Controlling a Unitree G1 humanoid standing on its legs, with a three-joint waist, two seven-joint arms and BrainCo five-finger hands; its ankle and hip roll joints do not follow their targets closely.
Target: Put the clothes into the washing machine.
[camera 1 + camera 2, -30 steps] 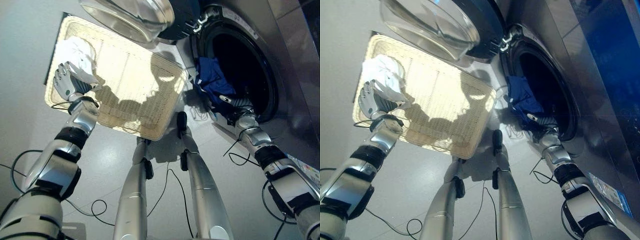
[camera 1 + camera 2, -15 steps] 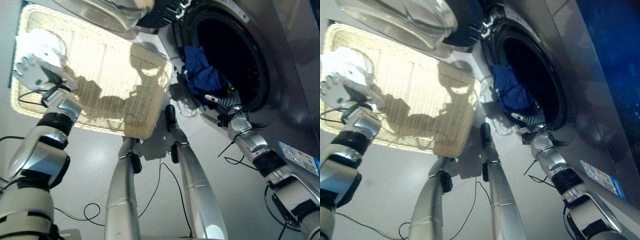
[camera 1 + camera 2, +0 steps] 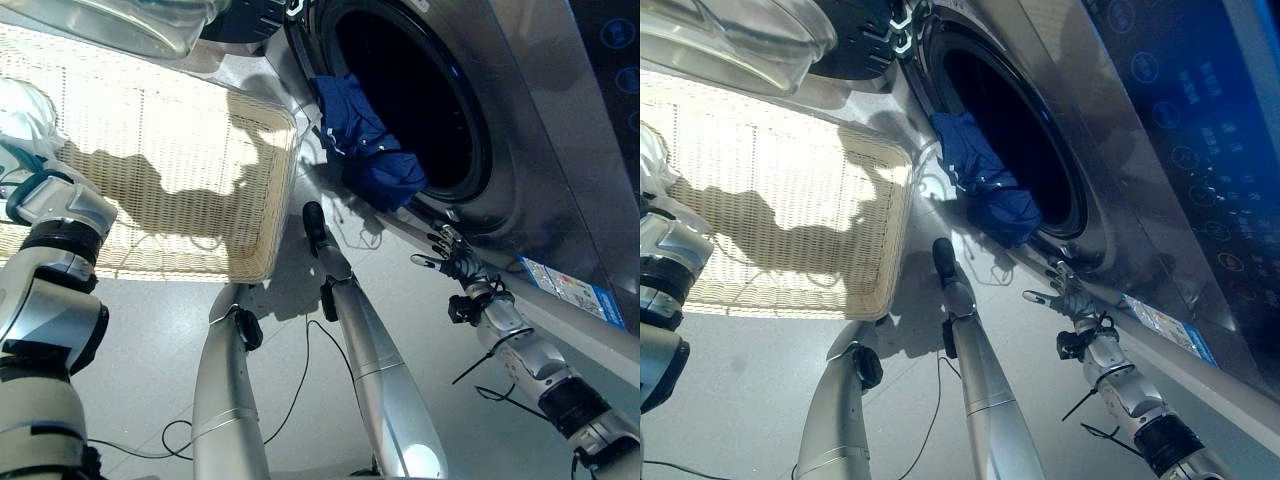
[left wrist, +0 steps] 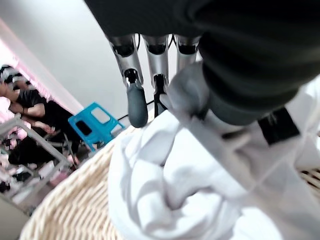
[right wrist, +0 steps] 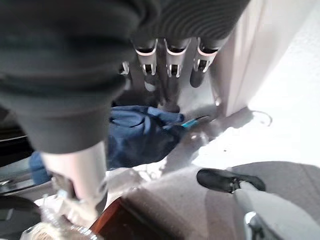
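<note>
Laundry count: one garment at the drum, one in the basket

Two pieces of clothing show. One blue garment hangs over the lower lip of the washing machine opening, part inside the dark drum and part draped outside; how far it reaches in is hidden by the darkness. One white garment lies bunched in the single wicker basket on the floor beside the machine, at the corner cut off by the eye views' edge. The machine's one glass door stands swung open above the basket, cropped at the top.

The right robot hand hangs just below the opening, apart from the blue garment, its fingers spread and empty. The left robot hand sits over the white garment with fingers curling closed; the thumb presses into the cloth, and whether it pinches any fabric is hard to make out.
</note>
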